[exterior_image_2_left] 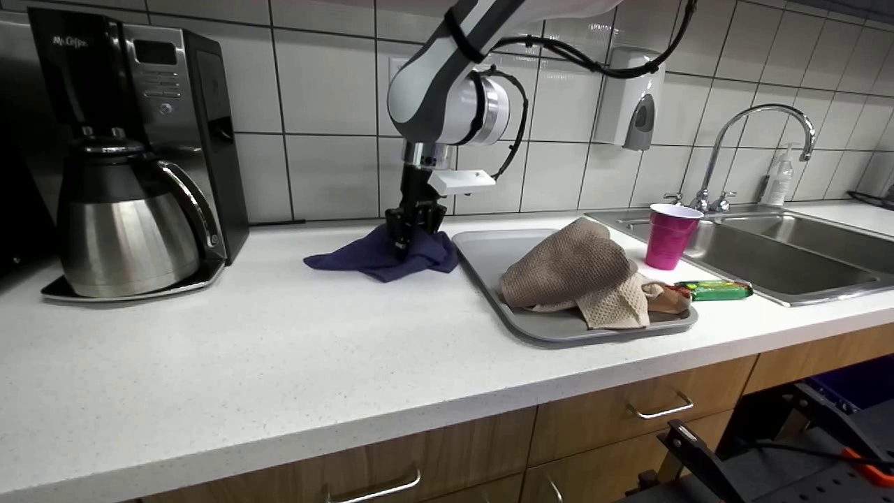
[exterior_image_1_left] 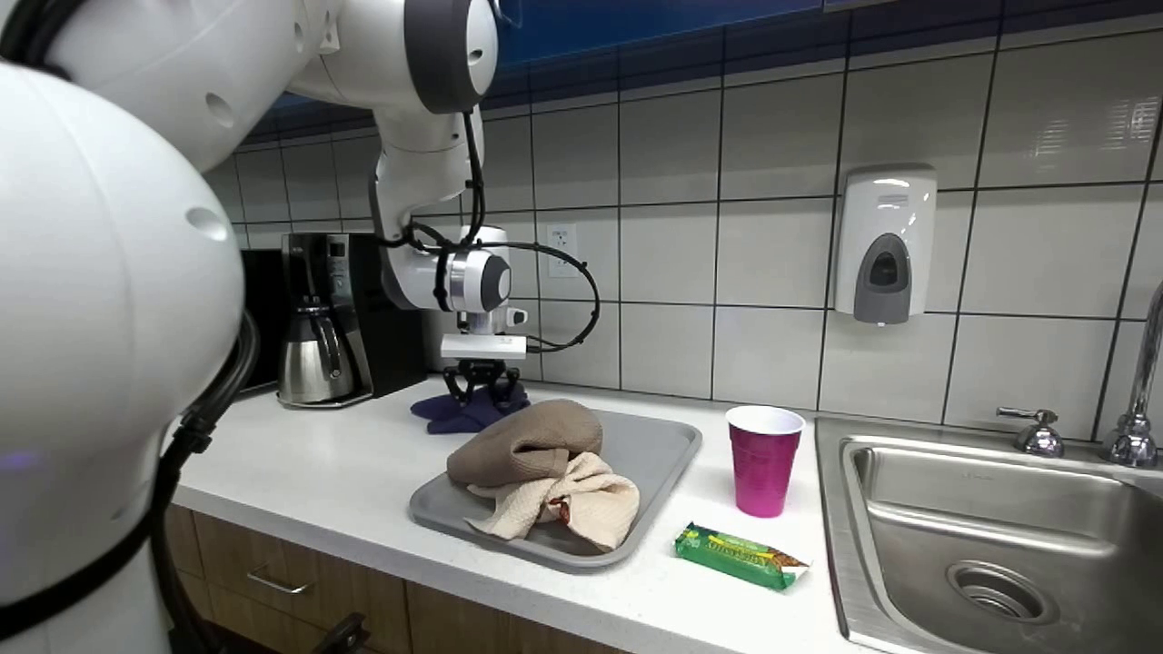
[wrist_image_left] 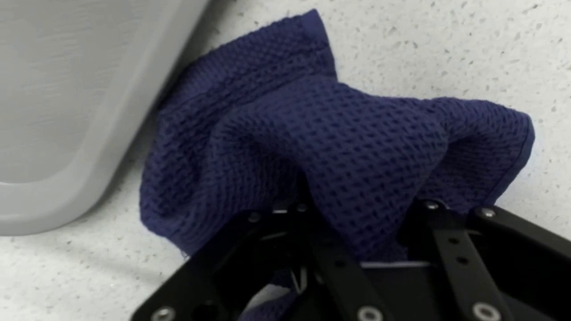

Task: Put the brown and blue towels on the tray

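The blue towel (exterior_image_2_left: 380,253) lies crumpled on the counter just beside the grey tray (exterior_image_2_left: 482,279). My gripper (exterior_image_2_left: 412,234) points straight down into it. In the wrist view the fingers (wrist_image_left: 366,214) stand apart on either side of a raised fold of the blue towel (wrist_image_left: 357,133). The fingertips are hidden in the cloth, so I cannot tell whether they squeeze it. The brown towel (exterior_image_1_left: 531,440) lies bundled on the tray on top of a beige cloth (exterior_image_1_left: 591,500). Both also show in an exterior view, the brown towel (exterior_image_2_left: 573,262) and the beige cloth (exterior_image_2_left: 614,304).
A magenta cup (exterior_image_1_left: 765,468) and a green wrapped snack (exterior_image_1_left: 740,556) stand between the tray and the steel sink (exterior_image_1_left: 990,509). A coffee maker with a steel carafe (exterior_image_2_left: 129,230) stands on the opposite side of the blue towel. A tiled wall (exterior_image_2_left: 328,168) rises close behind the gripper.
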Tool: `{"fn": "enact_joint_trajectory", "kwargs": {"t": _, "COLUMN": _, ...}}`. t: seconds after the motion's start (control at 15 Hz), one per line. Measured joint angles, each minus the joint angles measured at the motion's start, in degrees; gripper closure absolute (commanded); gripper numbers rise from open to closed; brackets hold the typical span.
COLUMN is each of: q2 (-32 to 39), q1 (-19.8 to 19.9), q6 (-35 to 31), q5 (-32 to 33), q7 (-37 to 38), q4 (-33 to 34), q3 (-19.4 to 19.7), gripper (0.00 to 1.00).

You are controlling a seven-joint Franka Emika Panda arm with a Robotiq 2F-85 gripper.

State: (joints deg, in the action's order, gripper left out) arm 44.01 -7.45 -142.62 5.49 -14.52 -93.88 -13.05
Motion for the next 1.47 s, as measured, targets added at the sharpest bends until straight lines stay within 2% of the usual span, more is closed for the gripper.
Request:
{"fn": "enact_joint_trajectory", "kwargs": {"t": 0.07, "q2": 0.00, "q1": 0.03, "q6": 0.00, "q5": 0.00, "q7": 0.00, "q4": 0.07, "q3": 0.01, "gripper": 0.97}}
{"fn": "enact_joint_trajectory", "kwargs": {"t": 0.2, "q2": -0.06, "q1": 0.03, "q6": 0.00, "q5": 0.00, "q7": 0.00, "q4": 0.19, "q3": 0.02, "gripper": 1.00}}
{"fn": "enact_joint_trajectory", "kwargs": {"t": 1.0, "q2": -3.09, "q1": 0.43, "q6": -0.41, "q5": -0.06, "q7": 0.00, "q4": -1.24, "q3": 0.27, "gripper": 0.98}}
{"fn": "enact_joint_trajectory", "kwargs": {"t": 1.47, "q2": -9.61, "q1": 1.68, "q6": -6.22, "q5": -1.94, "q7": 0.01, "q4": -7.73, "q3": 0.31, "gripper": 0.98}}
